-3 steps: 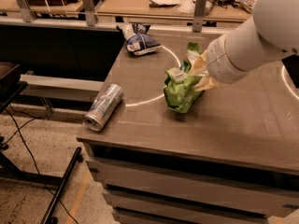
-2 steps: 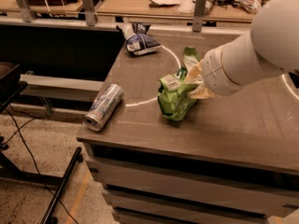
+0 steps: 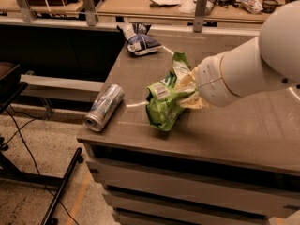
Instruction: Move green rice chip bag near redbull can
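Note:
The green rice chip bag (image 3: 164,100) is a crumpled lime-green foil bag with white label patches, held over the middle of the grey table. My gripper (image 3: 188,89) comes in from the right on a thick white arm and is shut on the bag's right side; the fingers are mostly buried in the foil. The redbull can (image 3: 104,107) lies on its side near the table's left front edge, shiny round end toward the camera, a short gap left of the bag.
A dark blue-and-white snack bag (image 3: 138,39) lies at the table's back left. The table's left edge (image 3: 96,125) drops to the floor. A rear bench (image 3: 187,3) holds papers and cables.
My gripper has carried the green bag to the left and toward the front, closer to the can. The can and the blue bag have not moved.

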### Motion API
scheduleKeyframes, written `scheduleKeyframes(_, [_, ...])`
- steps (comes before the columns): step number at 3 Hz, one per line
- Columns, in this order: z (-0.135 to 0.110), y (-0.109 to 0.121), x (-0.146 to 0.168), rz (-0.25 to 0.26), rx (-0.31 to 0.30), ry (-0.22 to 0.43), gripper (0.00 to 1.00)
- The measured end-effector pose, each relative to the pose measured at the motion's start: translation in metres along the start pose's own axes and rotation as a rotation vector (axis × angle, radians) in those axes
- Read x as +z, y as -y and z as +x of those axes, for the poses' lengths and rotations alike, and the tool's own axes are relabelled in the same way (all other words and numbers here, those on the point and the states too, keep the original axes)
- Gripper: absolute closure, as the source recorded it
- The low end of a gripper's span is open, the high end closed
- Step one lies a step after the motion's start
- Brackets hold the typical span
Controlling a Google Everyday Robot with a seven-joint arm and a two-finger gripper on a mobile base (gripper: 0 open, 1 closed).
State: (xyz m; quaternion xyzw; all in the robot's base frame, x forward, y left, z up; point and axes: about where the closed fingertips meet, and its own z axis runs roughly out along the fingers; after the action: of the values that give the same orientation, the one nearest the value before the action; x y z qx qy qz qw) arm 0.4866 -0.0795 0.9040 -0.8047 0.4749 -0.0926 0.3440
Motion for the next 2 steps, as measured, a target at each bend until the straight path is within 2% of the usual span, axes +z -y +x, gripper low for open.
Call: scheduleKeyframes(2, [-0.028,0.001,0.007,0.008,-0.05,0.076,1.0])
